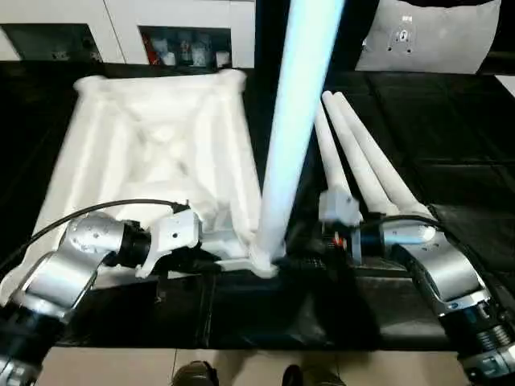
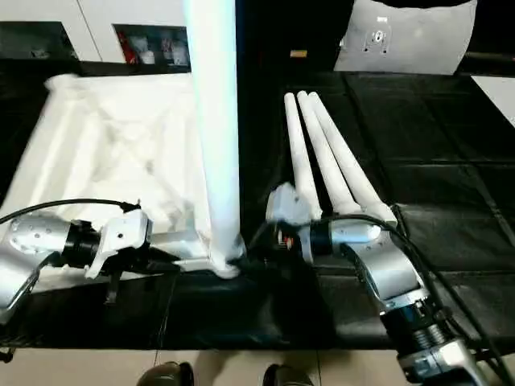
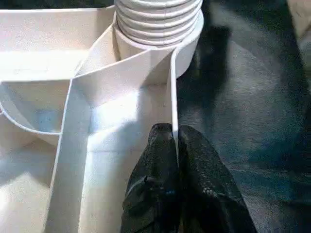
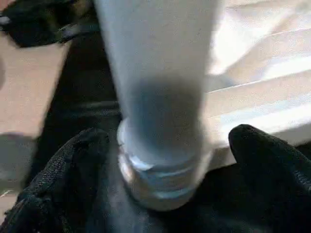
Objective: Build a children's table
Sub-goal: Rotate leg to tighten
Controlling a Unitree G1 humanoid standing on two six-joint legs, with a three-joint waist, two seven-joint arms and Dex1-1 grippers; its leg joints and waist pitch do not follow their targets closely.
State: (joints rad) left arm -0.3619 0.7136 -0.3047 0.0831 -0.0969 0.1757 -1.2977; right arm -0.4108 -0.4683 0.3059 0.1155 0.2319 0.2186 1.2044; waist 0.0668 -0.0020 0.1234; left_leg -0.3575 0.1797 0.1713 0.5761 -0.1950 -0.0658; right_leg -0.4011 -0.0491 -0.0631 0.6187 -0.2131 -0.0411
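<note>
The children's table top (image 1: 153, 145) lies upside down on the black mat, ribbed underside up. One white leg (image 1: 290, 121) stands upright in the socket (image 3: 160, 34) at its near right corner, its threaded end showing in the left wrist view. Three more legs (image 1: 362, 161) lie side by side on the mat to the right. My left gripper (image 3: 174, 133) is shut on the thin side wall of the top, close to that corner. My right gripper (image 4: 170, 145) is open, one finger (image 4: 82, 160) on each side of the upright leg's base, apart from it.
A white shelved cabinet (image 1: 161, 32) stands behind the table top, and a grey-white cushion-like panel (image 1: 434, 36) leans at the back right. The black mat (image 1: 451, 121) ends near me, with tan floor (image 1: 121, 366) and dark shoes (image 1: 193, 374) at the bottom edge.
</note>
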